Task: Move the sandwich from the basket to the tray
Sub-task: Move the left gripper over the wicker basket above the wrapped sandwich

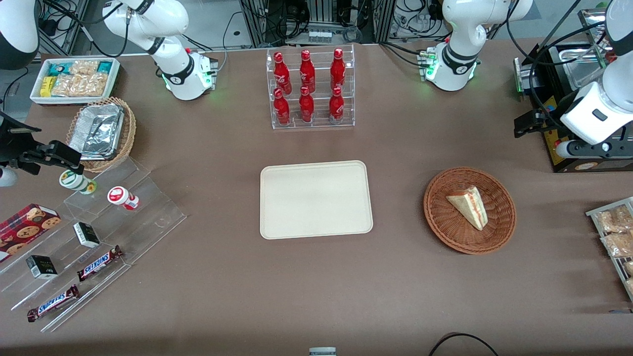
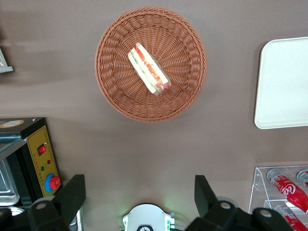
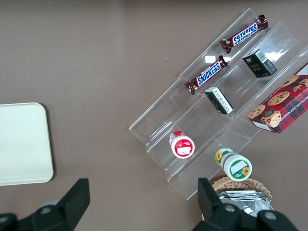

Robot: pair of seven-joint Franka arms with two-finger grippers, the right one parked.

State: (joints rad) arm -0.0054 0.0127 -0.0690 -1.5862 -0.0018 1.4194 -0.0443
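The sandwich [image 1: 470, 206] [image 2: 149, 68], a pale bread wedge with red and green filling, lies in the round reddish-brown wicker basket [image 1: 444, 225] [image 2: 115, 94]. The cream tray [image 1: 316, 199] [image 2: 284, 82] [image 3: 21, 144] sits bare at the table's middle, beside the basket. My left gripper [image 1: 527, 123] [image 2: 139, 197] hangs open high above the table, toward the working arm's end and farther from the front camera than the basket. Its black fingers [image 2: 71, 195] stand wide apart with nothing between them. The basket is well ahead of the fingertips in the left wrist view.
A black machine with a yellow panel [image 1: 561, 148] [image 2: 42, 154] stands under the gripper. A clear rack of red bottles [image 1: 311, 89] is farther from the front camera than the tray. Bagged pastries [image 1: 615, 232] lie at the working arm's end. Acrylic steps with snacks [image 1: 99, 232] are at the parked arm's end.
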